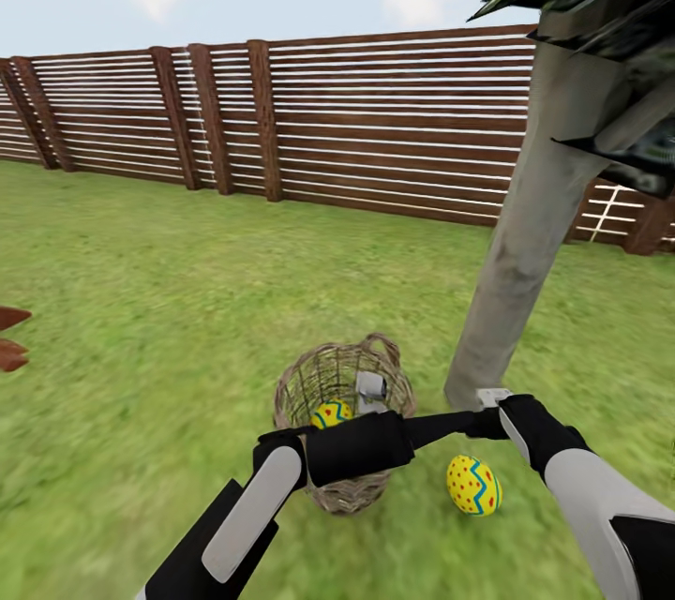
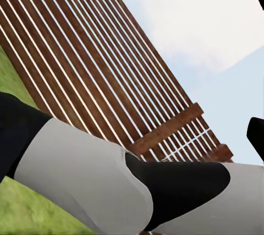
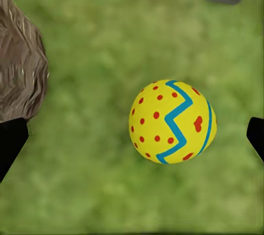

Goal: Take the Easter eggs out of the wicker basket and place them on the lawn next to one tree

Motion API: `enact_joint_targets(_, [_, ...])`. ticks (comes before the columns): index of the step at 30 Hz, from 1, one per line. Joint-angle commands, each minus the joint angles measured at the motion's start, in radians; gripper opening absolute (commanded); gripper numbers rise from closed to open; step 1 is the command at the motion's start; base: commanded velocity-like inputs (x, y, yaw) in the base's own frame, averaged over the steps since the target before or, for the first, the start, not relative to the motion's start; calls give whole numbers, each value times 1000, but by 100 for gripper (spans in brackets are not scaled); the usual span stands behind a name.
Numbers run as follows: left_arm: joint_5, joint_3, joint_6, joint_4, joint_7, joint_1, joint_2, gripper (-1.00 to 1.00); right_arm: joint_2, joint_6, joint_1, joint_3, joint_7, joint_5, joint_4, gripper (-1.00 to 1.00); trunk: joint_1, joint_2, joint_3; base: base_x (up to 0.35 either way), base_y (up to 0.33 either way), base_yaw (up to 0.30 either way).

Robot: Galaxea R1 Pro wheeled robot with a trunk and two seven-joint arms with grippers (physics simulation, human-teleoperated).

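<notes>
One Easter egg [image 1: 473, 485] is seen lying on the lawn [image 1: 141, 300], at about four o'clock from the wicker basket [image 1: 343, 412] and near the foot of the tree [image 1: 525, 244], whose trunk rises at about two o'clock from the basket. A second egg [image 1: 331, 413] is glimpsed inside the basket through the open weave; a third cannot be made out.

In the right wrist view the egg on the grass [image 3: 172, 121] is framed between the two dark fingertips [image 3: 11, 141], which are spread wide and touch nothing; the right gripper is therefore judged open and empty. The left gripper [image 1: 371, 387], which hangs over the basket mouth, is judged open too, as one of its fingertips is seen standing wide, clear of the forearm.

The eggs are judged light, rigid and smooth, so slipping is to be expected: a hold across the widest middle, along the short axis, is advised, with modest squeeze. The glossy yellow shell is banded with a blue zigzag and dotted red. The basket is of loose, rough grey-brown twigs, probably light and easily tipped. The trunk is pale, matt and straight; the grass is mottled and soft-looking.
</notes>
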Motion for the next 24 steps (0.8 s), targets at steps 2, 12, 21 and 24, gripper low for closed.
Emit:
enact_joint_targets(2, [7,1,7,1,1,0,0,100,1,5,0,-7,7,10,-2,100,0,0,2,0,296,-205])
enact_joint_targets(12, [5,1,7,2,1,0,1,100,2,5,0,-7,7,10,-2,100,0,0,14,0,306,-205])
enact_joint_targets(21, [7,2,7,3,1,0,0,100,1,5,0,-7,7,8,-2,100,0,0,24,0,344,-205])
enact_joint_targets(24, [6,2,7,3,1,0,1,100,-11,6,0,-10,8,10,-6,100,0,0,27,0,346,-153])
